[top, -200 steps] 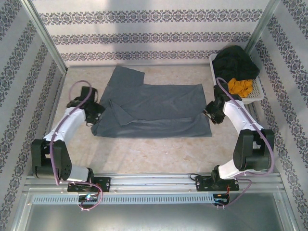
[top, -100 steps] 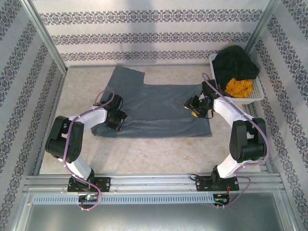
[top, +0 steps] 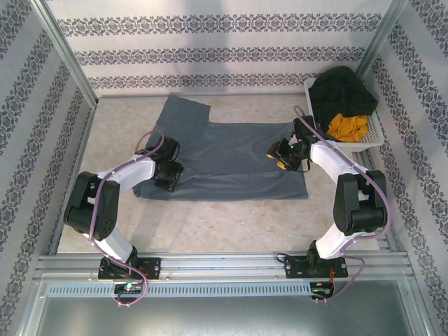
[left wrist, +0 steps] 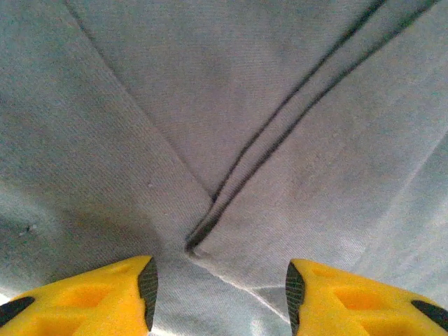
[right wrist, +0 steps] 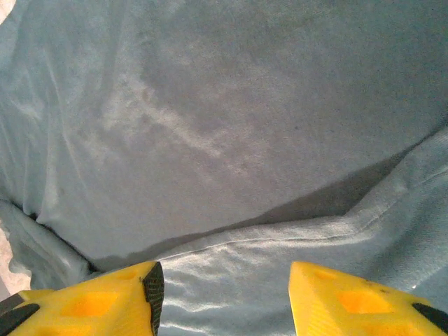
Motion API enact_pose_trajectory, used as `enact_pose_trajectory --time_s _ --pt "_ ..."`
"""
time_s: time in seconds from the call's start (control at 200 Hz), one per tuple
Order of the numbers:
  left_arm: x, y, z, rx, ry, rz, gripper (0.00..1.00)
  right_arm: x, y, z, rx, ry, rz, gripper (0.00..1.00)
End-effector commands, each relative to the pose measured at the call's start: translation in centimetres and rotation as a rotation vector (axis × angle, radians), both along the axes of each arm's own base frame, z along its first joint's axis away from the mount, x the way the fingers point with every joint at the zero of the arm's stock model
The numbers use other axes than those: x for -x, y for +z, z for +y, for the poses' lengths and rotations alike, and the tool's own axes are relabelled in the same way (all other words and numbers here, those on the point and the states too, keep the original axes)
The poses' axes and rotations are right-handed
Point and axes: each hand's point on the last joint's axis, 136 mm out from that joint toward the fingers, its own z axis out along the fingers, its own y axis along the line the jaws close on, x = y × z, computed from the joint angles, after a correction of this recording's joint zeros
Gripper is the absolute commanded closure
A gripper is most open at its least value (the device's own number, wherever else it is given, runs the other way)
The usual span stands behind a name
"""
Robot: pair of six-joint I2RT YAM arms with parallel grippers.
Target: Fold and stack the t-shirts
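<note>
The left end effector (top: 168,176) stands open, its yellow fingers (left wrist: 105,294) apart with nothing between them, poised low over the near left part of the slate blue-grey t-shirt (top: 231,150). In the left wrist view a doubled hem (left wrist: 280,133) runs diagonally down from the upper right and ends just in front of the gap between the fingers.

The right end effector (top: 280,155) is open too and grips nothing; it sits over the shirt's right part, and the right wrist view shows a cloth edge (right wrist: 280,231) crossing just ahead of its fingers.

The t-shirt lies partly folded at the middle of the table (top: 210,224), one sleeve pointing to the far left. In the far right corner a white basket (top: 374,136) holds a dark garment (top: 339,91) and a mustard garment (top: 350,126).
</note>
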Motion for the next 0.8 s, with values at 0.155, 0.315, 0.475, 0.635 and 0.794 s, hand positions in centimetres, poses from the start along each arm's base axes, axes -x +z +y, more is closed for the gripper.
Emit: enact_pose_trajectory --time_s 0.155,0.315,0.475,0.635,0.794 --pt "-1.9 -0.6 -0.5 -0.008 0.026 -0.033 0.68 -0.2 0.4 0.3 -0.009 0.01 -0.01 0.49" --pt "-3.8 1.4 -0.7 -0.034 -0.026 -0.101 0.93 0.2 0.5 -0.3 0.0 -0.001 -0.011 0.5" --pt "-5.6 2.8 -1.8 -0.037 -0.098 -0.143 1.0 0.3 0.5 -1.1 0.006 -0.019 -0.01 0.51" --pt "-9.1 3.7 -4.2 -0.01 -0.225 -0.209 1.0 0.2 0.6 -1.6 0.007 -0.032 -0.013 0.52" --pt "-11.5 3.9 -6.6 -0.014 -0.372 -0.215 1.0 0.3 0.4 -1.9 0.008 -0.039 0.001 0.52"
